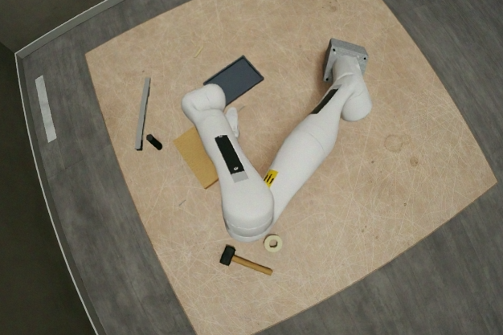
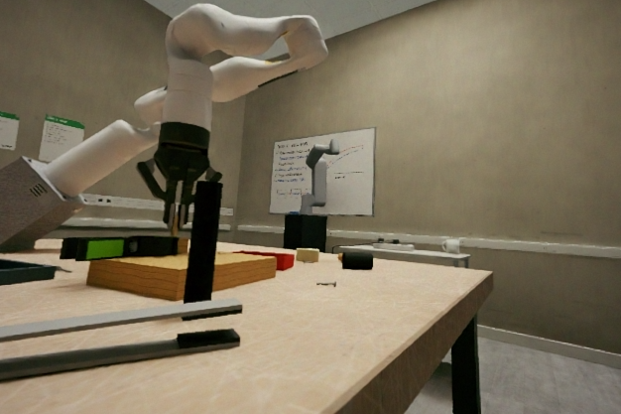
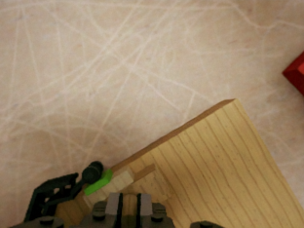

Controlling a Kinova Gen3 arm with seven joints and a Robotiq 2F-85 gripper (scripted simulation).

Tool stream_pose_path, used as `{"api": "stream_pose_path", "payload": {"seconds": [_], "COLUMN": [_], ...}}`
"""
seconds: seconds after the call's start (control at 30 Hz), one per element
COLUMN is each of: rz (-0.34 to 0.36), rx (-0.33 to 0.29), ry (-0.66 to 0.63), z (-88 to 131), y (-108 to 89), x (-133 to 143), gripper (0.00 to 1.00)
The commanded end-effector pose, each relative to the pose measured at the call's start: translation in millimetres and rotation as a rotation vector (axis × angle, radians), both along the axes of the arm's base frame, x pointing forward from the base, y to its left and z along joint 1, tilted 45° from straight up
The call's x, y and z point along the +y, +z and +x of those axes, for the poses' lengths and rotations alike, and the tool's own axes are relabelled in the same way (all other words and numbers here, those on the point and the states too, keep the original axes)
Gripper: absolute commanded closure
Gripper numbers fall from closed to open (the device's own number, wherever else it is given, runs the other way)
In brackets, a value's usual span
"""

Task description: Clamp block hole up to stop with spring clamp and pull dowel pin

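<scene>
My gripper (image 2: 175, 223) (image 3: 130, 211) points down over the bench board (image 1: 194, 156) (image 2: 240, 264) (image 3: 209, 161), shut on the dowel pin (image 2: 174, 229) (image 3: 129, 216), which stands upright between the fingertips. Whether its lower end is in the hole is hidden. The spring clamp (image 2: 104, 248) (image 3: 46, 195), black with a green jaw pad, lies at the board's edge. Its pad touches a pale wooden piece (image 3: 119, 182); another wooden face shows beside it. I cannot tell which is stop or block. The fingers partly cover them, and the hole is not visible. The arm hides the gripper in the top view.
A dark tray (image 1: 239, 79) (image 2: 25, 272) lies behind the board. A black upright cylinder (image 1: 154, 142) (image 2: 202, 243) and a grey bar (image 1: 141, 113) (image 2: 120, 316) stand off one side. A red object (image 2: 285, 260) (image 3: 298, 75), a mallet (image 1: 251, 264) (image 2: 357, 260) and a tape ring (image 1: 267, 243) lie beyond.
</scene>
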State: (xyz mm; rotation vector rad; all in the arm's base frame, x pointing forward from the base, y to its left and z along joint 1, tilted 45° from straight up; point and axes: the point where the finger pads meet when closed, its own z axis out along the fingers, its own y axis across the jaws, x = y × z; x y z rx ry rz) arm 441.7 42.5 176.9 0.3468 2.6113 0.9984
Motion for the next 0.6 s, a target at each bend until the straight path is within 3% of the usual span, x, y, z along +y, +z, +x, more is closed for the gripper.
{"api": "stream_pose_path", "payload": {"seconds": [0.0, 0.57], "rz": [-0.004, -0.055], "rx": [-0.009, -0.089], "ry": [0.007, 0.1], "z": [0.2, 0.2], "y": [0.7, 0.8], "x": [-0.8, -0.9], "gripper": [0.9, 0.9]}}
